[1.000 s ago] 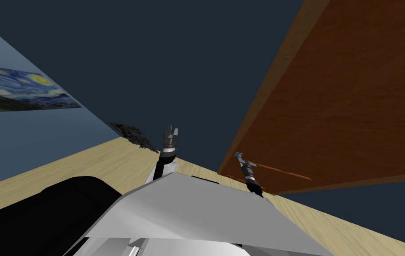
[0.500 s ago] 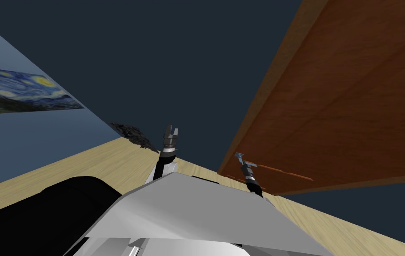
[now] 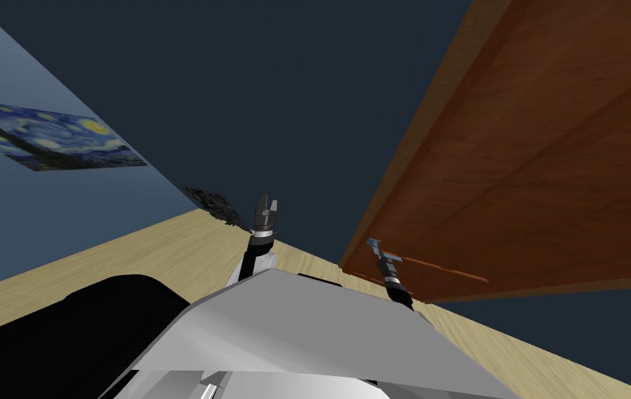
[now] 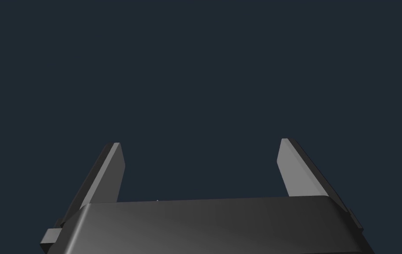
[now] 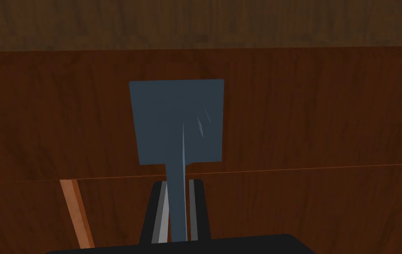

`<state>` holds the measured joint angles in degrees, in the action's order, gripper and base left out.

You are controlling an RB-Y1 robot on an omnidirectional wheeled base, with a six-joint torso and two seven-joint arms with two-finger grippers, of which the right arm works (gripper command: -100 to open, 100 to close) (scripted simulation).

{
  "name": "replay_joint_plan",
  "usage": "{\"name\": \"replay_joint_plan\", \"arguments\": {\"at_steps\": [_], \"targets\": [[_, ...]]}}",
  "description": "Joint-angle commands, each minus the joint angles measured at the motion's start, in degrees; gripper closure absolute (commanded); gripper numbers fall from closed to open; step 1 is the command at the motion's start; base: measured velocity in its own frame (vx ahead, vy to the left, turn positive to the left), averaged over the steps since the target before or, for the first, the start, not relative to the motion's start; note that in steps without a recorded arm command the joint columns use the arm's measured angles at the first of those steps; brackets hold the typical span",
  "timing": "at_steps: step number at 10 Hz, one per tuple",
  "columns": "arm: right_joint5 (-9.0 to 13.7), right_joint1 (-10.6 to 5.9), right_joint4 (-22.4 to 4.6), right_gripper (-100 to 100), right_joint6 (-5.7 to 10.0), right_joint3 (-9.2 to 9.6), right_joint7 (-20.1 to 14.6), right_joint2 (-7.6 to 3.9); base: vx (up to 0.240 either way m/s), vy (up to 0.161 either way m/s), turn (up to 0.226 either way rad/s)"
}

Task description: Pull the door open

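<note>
Handle [image 5: 175, 123] sits pinched in our right jaws, so the pull on the door [image 5: 319, 110] is in hand (left jaws spread, idle); next, we judge, a steady backward draw.

Door [image 3: 549, 173] cut off at top and right
</note>
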<state>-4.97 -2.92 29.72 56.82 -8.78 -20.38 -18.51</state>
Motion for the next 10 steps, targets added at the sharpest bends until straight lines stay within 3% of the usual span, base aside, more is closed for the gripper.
{"name": "replay_joint_plan", "arguments": {"at_steps": [1, 5, 6, 7, 10], "targets": [[-0.8, 1.02, -0.2, 100, 1.2, 0.83, -1.4, -0.85, -0.227, -0.075, 0.123], [-2.6, 3.01, -0.5, 100, 4.53, 2.7, -5.0, -3.27, -0.214, -0.076, 0.137], [-2.4, 3.0, -0.1, 100, 3.88, 2.61, -4.5, -2.74, -0.096, -0.03, 0.028], [-3.0, 4.25, -0.6, 100, 5.98, 2.9, -5.5, -3.44, -0.137, -0.045, 0.161], [-3.8, 6.05, -1.5, 100, 9.35, 3.07, -6.8, -4.76, -0.18, -0.079, 0.164]]}}
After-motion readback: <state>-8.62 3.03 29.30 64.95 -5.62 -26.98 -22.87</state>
